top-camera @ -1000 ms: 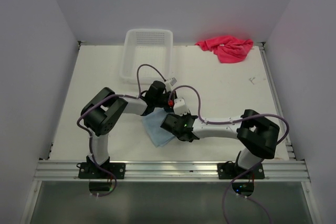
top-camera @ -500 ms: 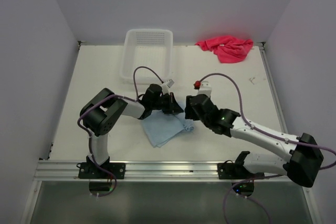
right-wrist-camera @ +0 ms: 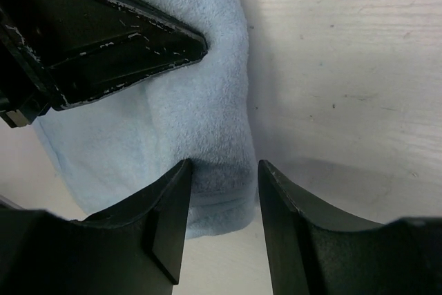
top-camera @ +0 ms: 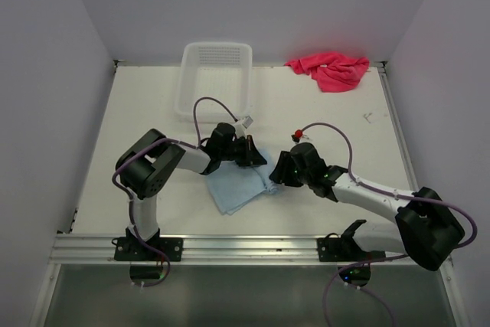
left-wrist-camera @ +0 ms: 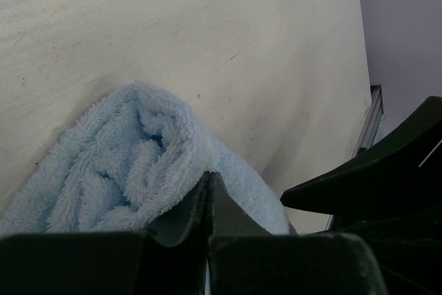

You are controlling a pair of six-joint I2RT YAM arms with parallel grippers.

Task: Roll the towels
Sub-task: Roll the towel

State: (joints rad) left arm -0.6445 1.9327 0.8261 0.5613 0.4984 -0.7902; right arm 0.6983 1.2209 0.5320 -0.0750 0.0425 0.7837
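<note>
The light blue towel [top-camera: 241,185] lies partly folded on the table in front of the arms, with a rolled-up fold [left-wrist-camera: 124,164] at its right edge. My left gripper [top-camera: 256,158] is shut, its tips [left-wrist-camera: 209,179] pressed into that fold; I see no cloth between the jaws. My right gripper [top-camera: 274,178] is open and low at the towel's right edge. Its jaws [right-wrist-camera: 224,164] straddle the thick folded end of the towel [right-wrist-camera: 186,108], the right finger over bare table. The pink-red towel [top-camera: 331,69] lies crumpled at the far right corner.
A white mesh basket [top-camera: 184,82] stands at the far edge, left of centre. Walls close in the table on the left, right and back. A metal rail [top-camera: 245,249] runs along the near edge by the arm bases.
My right arm swung from over the towel out to the right, then came back low to the towel's right edge, and its jaws opened. The left gripper stayed put.
</note>
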